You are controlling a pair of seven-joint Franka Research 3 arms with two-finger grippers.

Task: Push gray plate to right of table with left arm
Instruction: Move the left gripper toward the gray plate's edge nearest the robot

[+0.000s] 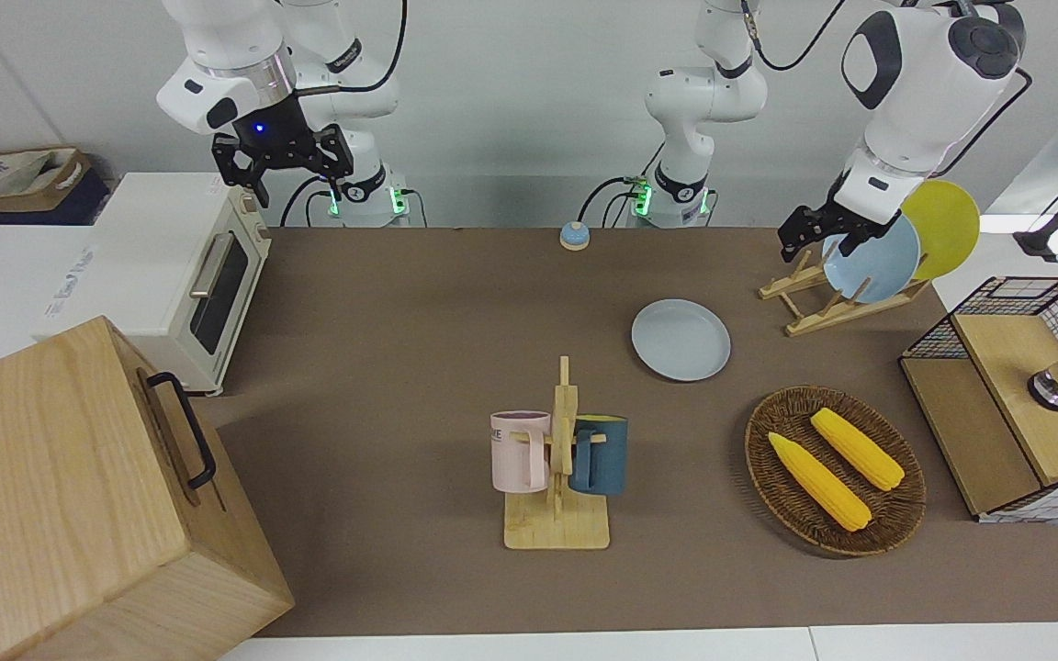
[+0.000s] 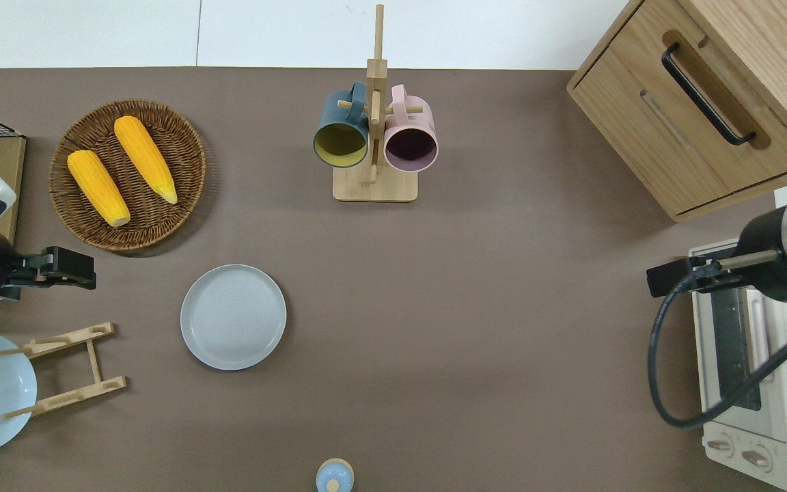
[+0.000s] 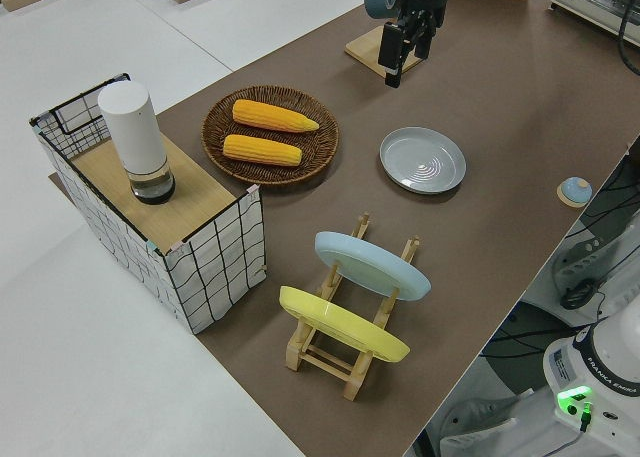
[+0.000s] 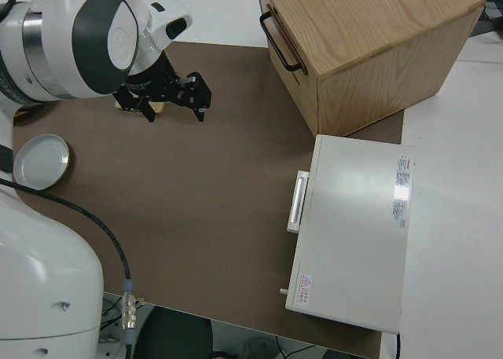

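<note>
Plate [image 2: 233, 317], pale blue-grey and shallow with a low raised rim, lies flat on the bare brown table [image 2: 468, 328], between the wicker basket of corn [image 2: 127, 174] and the wooden plate rack [image 2: 69, 369], toward the left arm's end. It looks rigid and fairly light, likely ceramic or hard plastic, so it should slide readily on the matte top but could chip if struck hard or spin if pushed off-centre. The low rim on the side facing the left arm's end looks like the best contact point, met squarely through the plate's middle. The left end effector [image 2: 86, 268] hangs over the table between basket and rack, holding nothing; its fingers are parted wide. The right arm is parked.
</note>
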